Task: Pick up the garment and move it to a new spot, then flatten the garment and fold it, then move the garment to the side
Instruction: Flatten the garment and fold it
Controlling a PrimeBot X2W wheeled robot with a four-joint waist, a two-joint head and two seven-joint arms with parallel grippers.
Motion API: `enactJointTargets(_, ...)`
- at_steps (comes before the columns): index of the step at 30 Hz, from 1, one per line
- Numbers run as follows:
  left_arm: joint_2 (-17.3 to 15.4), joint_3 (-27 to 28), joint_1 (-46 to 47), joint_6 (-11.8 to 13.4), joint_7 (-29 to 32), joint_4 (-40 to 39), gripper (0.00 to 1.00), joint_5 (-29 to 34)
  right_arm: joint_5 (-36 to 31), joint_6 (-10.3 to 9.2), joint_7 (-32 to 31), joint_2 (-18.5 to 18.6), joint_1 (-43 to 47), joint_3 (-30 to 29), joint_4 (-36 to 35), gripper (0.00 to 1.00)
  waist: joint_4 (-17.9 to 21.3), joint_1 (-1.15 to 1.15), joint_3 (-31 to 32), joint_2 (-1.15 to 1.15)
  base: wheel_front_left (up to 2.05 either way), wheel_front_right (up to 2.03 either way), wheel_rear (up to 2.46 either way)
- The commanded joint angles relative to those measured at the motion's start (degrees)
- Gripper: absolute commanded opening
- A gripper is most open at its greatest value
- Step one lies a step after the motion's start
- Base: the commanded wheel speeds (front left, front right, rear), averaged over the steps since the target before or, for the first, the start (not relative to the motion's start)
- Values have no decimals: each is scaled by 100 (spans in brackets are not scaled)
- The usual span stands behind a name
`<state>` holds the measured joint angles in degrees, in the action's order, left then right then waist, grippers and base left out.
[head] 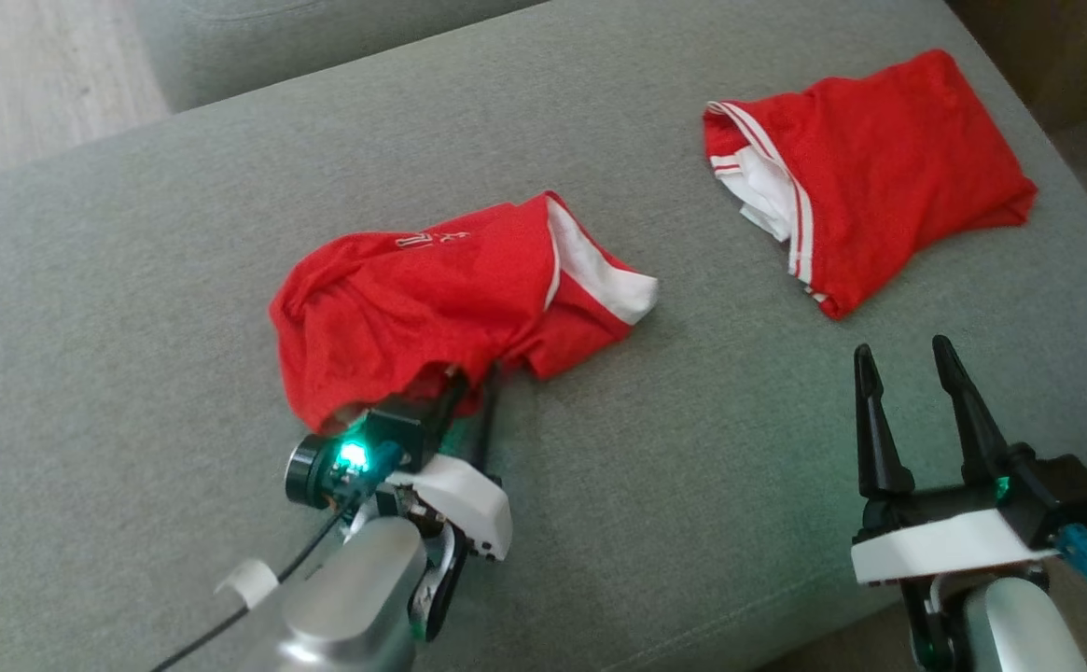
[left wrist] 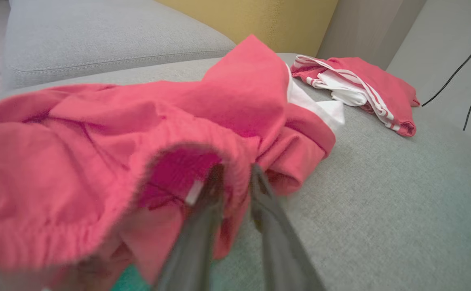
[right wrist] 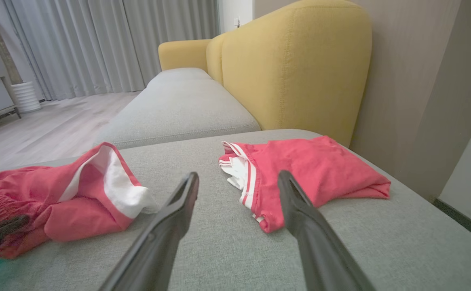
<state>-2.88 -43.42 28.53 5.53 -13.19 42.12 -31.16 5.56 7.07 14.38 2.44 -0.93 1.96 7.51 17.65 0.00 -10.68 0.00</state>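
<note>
Red garment [head: 412,308] hides left tool [head: 473,383] tips in head view, wrist view shows them clamped on its hem; right tool [head: 907,359] spread, empty.

Red garment [head: 412,299], white trim; second garment [head: 879,177] red with white stripes; grey-green cushion [head: 132,280]; yellow backrest [right wrist: 292,64]

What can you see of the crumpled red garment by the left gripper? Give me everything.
The crumpled garment is red, thin knit-looking fabric with a white panel and white piping at one end, small white print on top and a gathered hem. It lies bunched, not flattened, on the grey cushion. The left gripper pinches its near hem, cloth between the fingers, one tip inside the opening and one outside.
</note>
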Motion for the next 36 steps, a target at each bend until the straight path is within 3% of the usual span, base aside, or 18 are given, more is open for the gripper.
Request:
enactJointTargets(1, 0, 82, 335, -1, -68, -85, 0, -77, 27, 42, 62, 43, -190, 136, -168, 100, 32, 0, -18, 0, 0, 0, 0)
enactJointTargets(8, 0, -93, 570, -316, 93, -510, 0, -747, 40, 42, 62, 43, -30, -76, -182, 100, -123, 0, 100, 0, 0, 0, 0)
enactJointTargets(12, -59, -47, 455, -535, 682, -1439, 0, -1233, 54, 42, 62, 43, 134, -206, -189, 100, -383, 0, 281, 0, 0, 0, 0)
enactJointTargets(15, -349, 66, 150, -585, 1405, -2608, 0, -1758, 46, 42, 62, 43, 226, -275, -202, 100, -603, 0, 420, 0, 0, 0, 0)
enactJointTargets(18, -833, 213, -309, -375, 2189, -3981, 0, -2319, 37, 42, 62, 43, 290, -310, -227, 100, -800, 0, 510, 0, 0, 0, 0)
enactJointTargets(19, -833, 213, -309, -375, 2189, -3981, 0, -2319, 37, 42, 62, 43, 290, -310, -227, 100, -800, 0, 510, 0, 0, 0, 0)
enactJointTargets(23, -1714, 327, -1076, 112, 3170, -5617, 0, -2921, 46, 42, 62, 43, 314, -338, -259, 100, -998, 0, 519, 0, 0, 0, 0)
enactJointTargets(26, -2416, 348, -1721, 406, 3630, -6274, 0, -3166, 54, 42, 62, 43, 317, -348, -275, 100, -1096, 0, 487, 0, 0, 0, 0)
enactJointTargets(28, -2848, 285, -2138, 483, 3816, -6428, 0, -3220, 57, 42, 62, 43, 315, -350, -283, 100, -1147, 0, 457, 0, 0, 0, 0)
enactJointTargets(31, -3225, 324, -2614, 533, 3767, -6217, 0, -3266, 45, 42, 62, 43, 321, -365, -272, 100, -1229, 0, 418, 0, 0, 0, 0)
enactJointTargets(33, -3281, 363, -2774, 535, 3611, -5834, 0, -3234, 27, 42, 62, 43, 324, -376, -254, 100, -1282, 0, 407, 0, 0, 0, 0)
enactJointTargets(36, -3113, 375, -2853, 466, 3363, -5261, 0, -3231, -15, 42, 62, 43, 323, -373, -225, 100, -1337, 0, 415, 0, 0, 0, 0)
